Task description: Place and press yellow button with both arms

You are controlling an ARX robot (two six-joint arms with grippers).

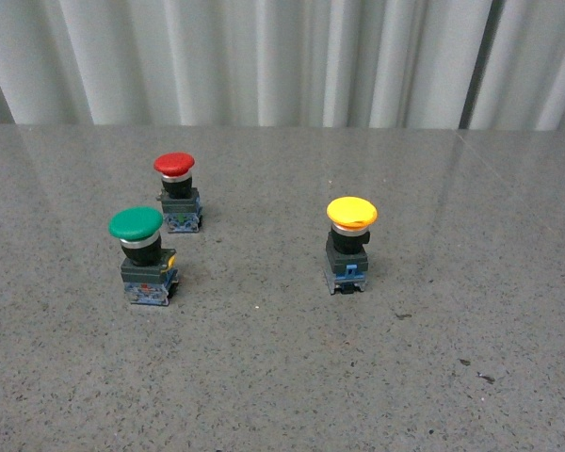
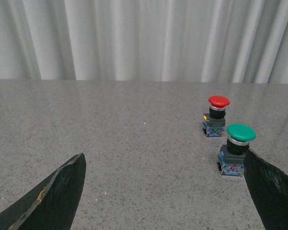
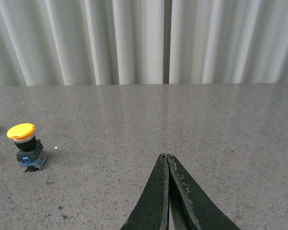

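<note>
The yellow button (image 1: pixel 350 243) stands upright on the grey table, right of centre in the front view, with its blue-grey base down. Neither arm shows in the front view. In the right wrist view the yellow button (image 3: pixel 26 146) stands far off to one side of my right gripper (image 3: pixel 166 156), whose black fingers are shut tip to tip on nothing. My left gripper (image 2: pixel 164 154) is open wide over bare table, one black finger (image 2: pixel 57 194) at each side of the picture. The yellow button does not show in the left wrist view.
A green-capped button (image 1: pixel 141 254) and a red-capped button (image 1: pixel 177 193) stand on the left of the table (image 1: pixel 282 377). The green one (image 2: pixel 236 149) sits just beyond one left fingertip, the red one (image 2: pixel 217 115) behind it. A white curtain (image 1: pixel 282 56) hangs behind the table's far edge.
</note>
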